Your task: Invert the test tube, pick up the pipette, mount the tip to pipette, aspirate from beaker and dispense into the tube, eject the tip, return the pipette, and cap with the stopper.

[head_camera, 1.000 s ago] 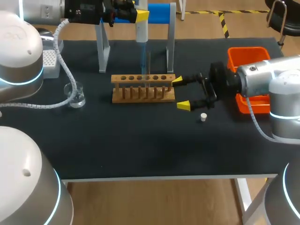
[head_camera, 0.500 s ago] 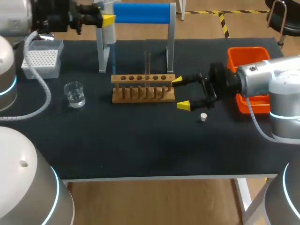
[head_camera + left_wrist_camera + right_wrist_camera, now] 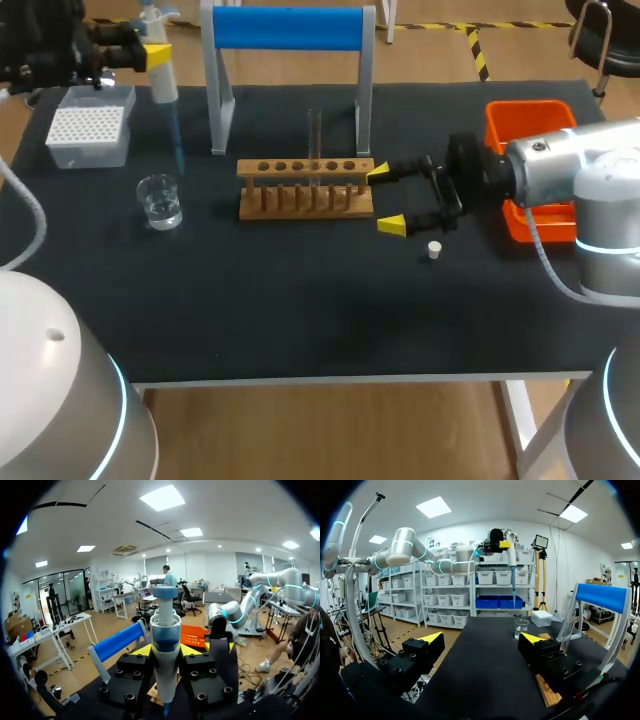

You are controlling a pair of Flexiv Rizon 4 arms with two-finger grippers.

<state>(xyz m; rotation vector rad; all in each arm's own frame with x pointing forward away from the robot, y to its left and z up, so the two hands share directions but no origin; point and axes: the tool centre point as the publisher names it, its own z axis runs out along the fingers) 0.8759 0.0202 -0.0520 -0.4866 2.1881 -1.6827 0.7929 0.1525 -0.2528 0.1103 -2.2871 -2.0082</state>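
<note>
Two claws, two jobs: the left claw [image 3: 166,652] pinches the pipette [image 3: 163,82] upright, its blue tip [image 3: 176,140] seemingly over the beaker [image 3: 160,203], likely to aspirate. The right claw [image 3: 386,198] hangs spread beside the rack [image 3: 305,190], near the stopper [image 3: 433,250], handy for capping.
</note>
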